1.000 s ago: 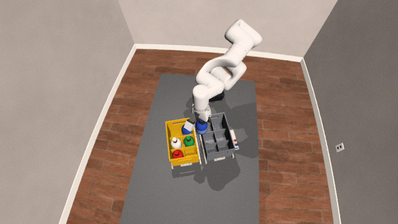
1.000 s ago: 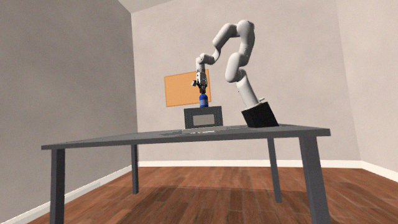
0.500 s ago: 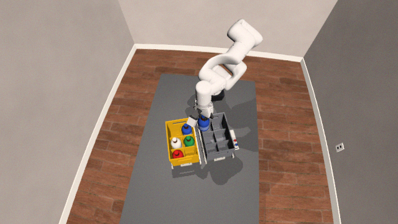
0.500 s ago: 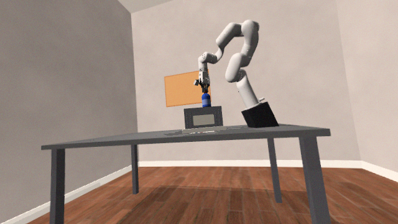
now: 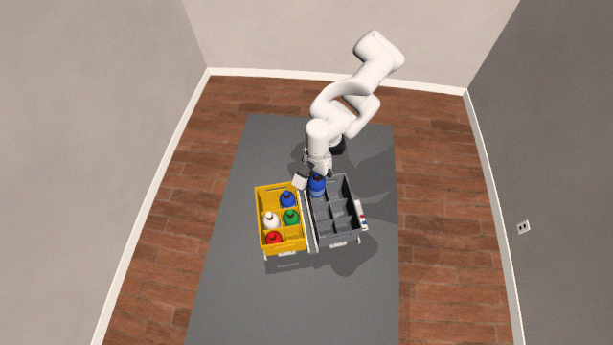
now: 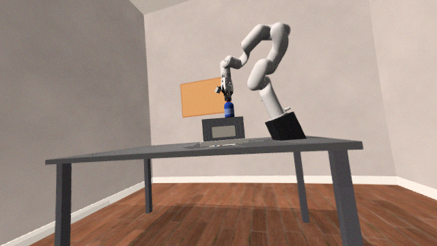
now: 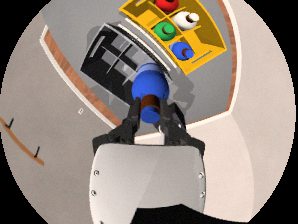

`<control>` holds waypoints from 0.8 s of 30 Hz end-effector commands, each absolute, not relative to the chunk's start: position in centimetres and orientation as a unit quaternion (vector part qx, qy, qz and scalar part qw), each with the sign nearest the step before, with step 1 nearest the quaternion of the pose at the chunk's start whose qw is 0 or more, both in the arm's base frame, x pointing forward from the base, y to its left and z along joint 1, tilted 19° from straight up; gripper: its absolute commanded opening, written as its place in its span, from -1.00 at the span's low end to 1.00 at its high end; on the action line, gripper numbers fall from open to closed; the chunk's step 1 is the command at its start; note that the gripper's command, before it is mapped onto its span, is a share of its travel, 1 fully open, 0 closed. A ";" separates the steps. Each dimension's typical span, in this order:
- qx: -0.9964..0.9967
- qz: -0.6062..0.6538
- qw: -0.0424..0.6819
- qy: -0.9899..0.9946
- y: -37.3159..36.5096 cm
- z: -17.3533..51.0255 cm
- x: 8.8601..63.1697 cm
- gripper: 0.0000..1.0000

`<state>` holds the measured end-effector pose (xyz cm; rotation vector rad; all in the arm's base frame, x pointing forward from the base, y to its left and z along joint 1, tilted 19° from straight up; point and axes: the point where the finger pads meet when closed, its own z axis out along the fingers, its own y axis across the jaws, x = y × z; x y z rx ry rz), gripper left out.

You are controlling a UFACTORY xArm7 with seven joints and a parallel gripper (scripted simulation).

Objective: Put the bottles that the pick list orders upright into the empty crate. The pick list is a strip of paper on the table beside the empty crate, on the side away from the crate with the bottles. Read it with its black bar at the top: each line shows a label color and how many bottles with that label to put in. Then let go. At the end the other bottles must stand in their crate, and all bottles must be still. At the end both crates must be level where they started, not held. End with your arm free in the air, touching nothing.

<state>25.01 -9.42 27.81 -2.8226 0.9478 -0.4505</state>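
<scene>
And here's the gripper [image 5: 320, 173] [image 6: 228, 98] [image 7: 150, 104], fingers partly open and pinching a blue bottle [image 5: 316, 186] [image 6: 229, 109] [image 7: 150, 85] by its brown neck, the bottle hanging upright right beneath it! Just below the claw, under that bottle, sits the gray crate [image 5: 339, 236] [image 6: 223, 139] [image 7: 95, 70], its compartments bare; farther off, beside it, the yellow crate [image 5: 285, 249] [image 7: 214, 56] keeps four more (blue [image 5: 287, 198] [image 7: 181, 51], green [image 5: 291, 217] [image 7: 164, 31], white [image 5: 271, 220] [image 7: 186, 20] and red [image 5: 273, 238] [image 7: 167, 4]).

No legible text or numbers; only red and blue marks on the pick list [image 5: 363, 222].
</scene>
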 end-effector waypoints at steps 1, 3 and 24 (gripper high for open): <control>-0.935 -0.151 0.065 0.314 -9.1 27.8 24.4 -1.00; -0.935 -0.151 0.065 0.314 -9.0 27.7 24.3 -1.00; -0.935 -0.151 0.065 0.314 -8.0 27.3 22.8 -1.00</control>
